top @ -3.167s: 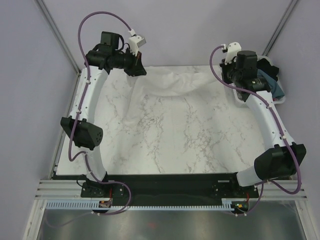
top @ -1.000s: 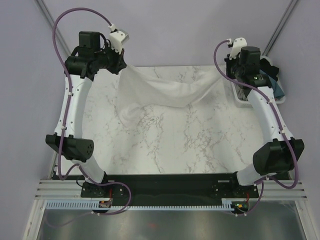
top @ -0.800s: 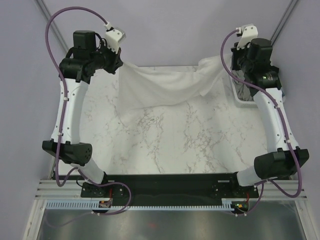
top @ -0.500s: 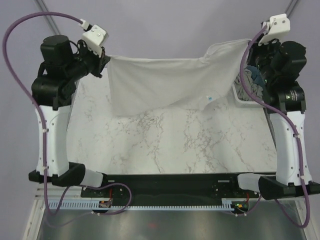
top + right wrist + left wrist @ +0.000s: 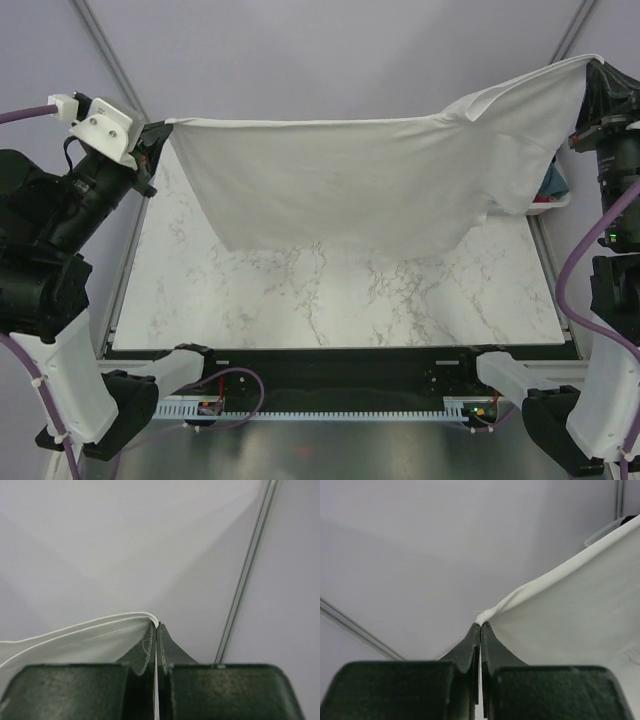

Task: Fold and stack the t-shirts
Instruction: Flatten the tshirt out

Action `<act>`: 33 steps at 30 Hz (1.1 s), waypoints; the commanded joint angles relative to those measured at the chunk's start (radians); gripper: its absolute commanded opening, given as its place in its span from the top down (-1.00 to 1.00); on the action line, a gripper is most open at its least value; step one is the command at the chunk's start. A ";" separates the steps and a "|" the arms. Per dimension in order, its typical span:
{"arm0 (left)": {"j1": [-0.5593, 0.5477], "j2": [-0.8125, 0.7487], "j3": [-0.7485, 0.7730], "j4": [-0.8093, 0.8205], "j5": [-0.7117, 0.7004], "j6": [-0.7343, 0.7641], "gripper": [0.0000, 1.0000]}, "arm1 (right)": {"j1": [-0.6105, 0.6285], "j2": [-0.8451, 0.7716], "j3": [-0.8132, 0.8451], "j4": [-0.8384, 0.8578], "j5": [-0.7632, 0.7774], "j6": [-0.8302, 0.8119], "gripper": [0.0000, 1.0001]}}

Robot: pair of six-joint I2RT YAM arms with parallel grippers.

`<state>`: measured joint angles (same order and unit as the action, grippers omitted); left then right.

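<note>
The large white t-shirt hangs stretched in the air between both grippers, high above the marble table. My left gripper is shut on its left corner, seen as a bunched tip of the white t-shirt in the left wrist view at my left gripper. My right gripper is shut on the shirt's right corner; the hem of the white t-shirt runs into my right gripper. The shirt's lower edge hangs free. Other shirts are mostly hidden behind it.
A white basket with a bit of teal and red fabric peeks out at the right edge behind the shirt. Grey walls surround the table. Both arm bases stand at the near edge.
Both arms have risen and spread far apart, lifting the white shirt off the table and pulling it wide and taut. It now covers the basket.
</note>
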<state>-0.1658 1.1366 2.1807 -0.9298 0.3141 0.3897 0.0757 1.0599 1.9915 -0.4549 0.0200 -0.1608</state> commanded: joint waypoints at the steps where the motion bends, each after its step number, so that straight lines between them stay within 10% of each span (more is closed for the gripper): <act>1: -0.001 0.060 -0.001 0.019 -0.030 0.046 0.96 | -0.001 0.046 0.043 0.002 0.026 0.013 1.00; 18: 0.046 0.499 -0.455 0.233 0.031 0.130 0.96 | -0.001 0.614 -0.287 0.268 -0.115 -0.005 1.00; 33: 0.083 1.351 0.217 0.267 -0.098 0.080 0.96 | 0.010 1.635 0.552 0.318 -0.026 -0.020 1.00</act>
<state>-0.0925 2.4657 2.2719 -0.7181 0.2680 0.4805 0.0769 2.6762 2.4020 -0.2325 -0.0624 -0.1574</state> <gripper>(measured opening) 0.026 0.010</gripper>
